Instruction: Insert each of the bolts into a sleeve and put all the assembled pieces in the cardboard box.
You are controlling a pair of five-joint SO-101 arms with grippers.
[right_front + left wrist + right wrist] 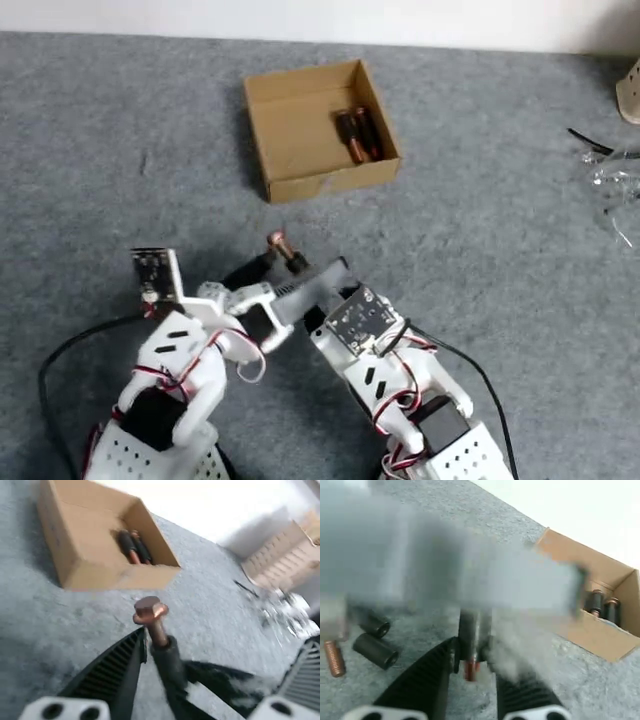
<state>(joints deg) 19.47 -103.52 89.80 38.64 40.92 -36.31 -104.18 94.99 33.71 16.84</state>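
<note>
A copper-headed bolt (150,611) sticks out of a black sleeve (170,665), and my left gripper (160,652) is open around that sleeve well above the grey carpet. In the high view the bolt head (275,240) points toward the cardboard box (290,175), with the left gripper (268,268) and right gripper (325,280) meeting at the piece. My right gripper (472,655) is shut on the same sleeve (470,635); a copper tip (470,670) shows below it. Two assembled pieces (358,135) lie in the box.
Two loose black sleeves (375,650) and a bare bolt (334,657) lie on the carpet near the right gripper. The left arm blurs across the right wrist view. Clear plastic glasses (612,175) lie at the far right. Open carpet separates the grippers from the box.
</note>
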